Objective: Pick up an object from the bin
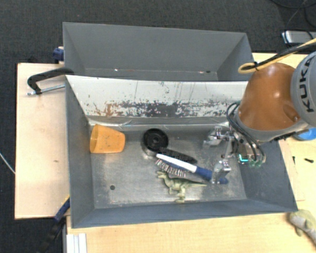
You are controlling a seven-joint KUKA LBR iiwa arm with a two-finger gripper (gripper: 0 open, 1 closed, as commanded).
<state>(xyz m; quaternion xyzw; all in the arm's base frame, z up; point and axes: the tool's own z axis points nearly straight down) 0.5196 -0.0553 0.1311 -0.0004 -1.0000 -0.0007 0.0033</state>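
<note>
The pincer hangs low at the right of the bin with its two fingers spread wide and nothing between them, and its top hides under the arm's orange cover. The near finger is just beside the blue end of a white-handled brush lying slanted on the floor; whether they touch is hard to see. A green toy peeks from under the brush, a black round thing sits just behind, and an orange cup lies well apart at the left.
</note>
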